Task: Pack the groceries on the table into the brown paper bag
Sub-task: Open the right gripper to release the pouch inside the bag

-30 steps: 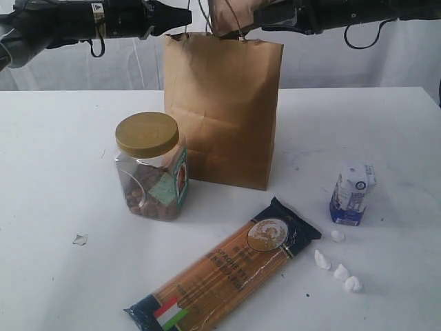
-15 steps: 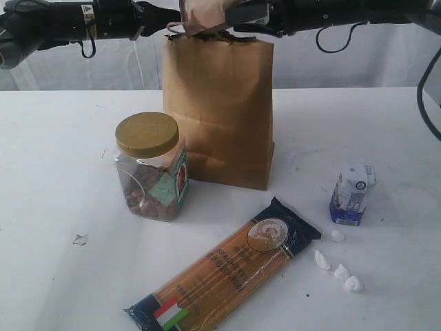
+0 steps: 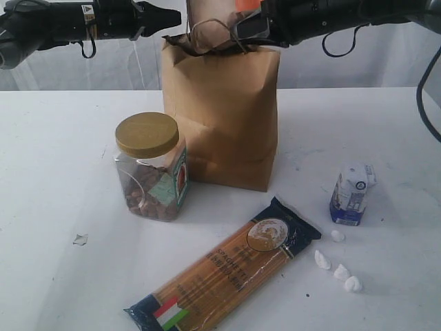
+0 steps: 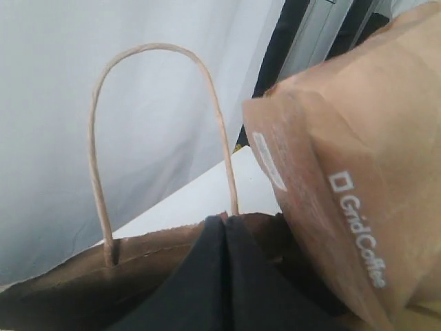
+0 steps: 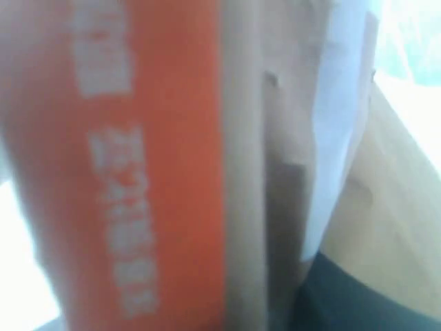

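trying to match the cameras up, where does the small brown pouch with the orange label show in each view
Exterior view: small brown pouch at top centre, just above the mouth of the brown paper bag.
Left wrist view: pouch fills the right side, white lettering showing.
Right wrist view: pouch very close and blurred, orange label dominant.
Shared landmark: the bag's rim, right beneath the pouch in the exterior and left wrist views.

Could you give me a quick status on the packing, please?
Left gripper shut at rim of brown paper bag. Right gripper holds small brown pouch over bag mouth. Jar, spaghetti pack, carton unpacked on table.
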`<state>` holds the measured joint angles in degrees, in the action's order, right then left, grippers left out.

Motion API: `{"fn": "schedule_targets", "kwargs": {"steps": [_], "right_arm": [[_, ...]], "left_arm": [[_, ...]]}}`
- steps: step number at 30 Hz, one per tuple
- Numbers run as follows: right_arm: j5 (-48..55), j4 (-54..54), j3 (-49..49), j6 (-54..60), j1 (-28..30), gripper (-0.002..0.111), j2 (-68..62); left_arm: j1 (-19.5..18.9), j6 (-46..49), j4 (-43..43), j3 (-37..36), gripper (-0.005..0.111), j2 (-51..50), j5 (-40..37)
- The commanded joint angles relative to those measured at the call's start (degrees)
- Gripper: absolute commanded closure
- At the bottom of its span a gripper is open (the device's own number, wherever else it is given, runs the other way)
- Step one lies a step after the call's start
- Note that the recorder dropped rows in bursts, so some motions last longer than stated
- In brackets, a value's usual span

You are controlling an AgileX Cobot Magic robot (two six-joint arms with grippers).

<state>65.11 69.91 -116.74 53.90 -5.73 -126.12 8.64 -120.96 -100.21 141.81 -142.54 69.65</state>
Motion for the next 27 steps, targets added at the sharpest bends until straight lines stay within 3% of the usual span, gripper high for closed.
{"fn": "schedule_targets", "kwargs": {"steps": [1,12,20,27], "right_arm": [[-7.2,2.3,-0.4,-0.2,0.1,0.108,0.6],[-16.0,1.3,-0.4,-0.4,0.1,0.108,0.6],[-0.9,0.8,-0.4,-0.1,0.1,0.108,0.6],[3.7,-5.2,-0.4,-0.1,0.1,0.108,0.6]], "left_arm": [[0.0,-0.2,0.3,0.0,0.107,0.2,0.3],[0.0,-0.2,0.3,0.0,0.107,0.2,0.3],[0.0,-0.2,0.3,0.0,0.107,0.2,0.3],[0.0,-0.2,0.3,0.0,0.107,0.2,0.3]]}}
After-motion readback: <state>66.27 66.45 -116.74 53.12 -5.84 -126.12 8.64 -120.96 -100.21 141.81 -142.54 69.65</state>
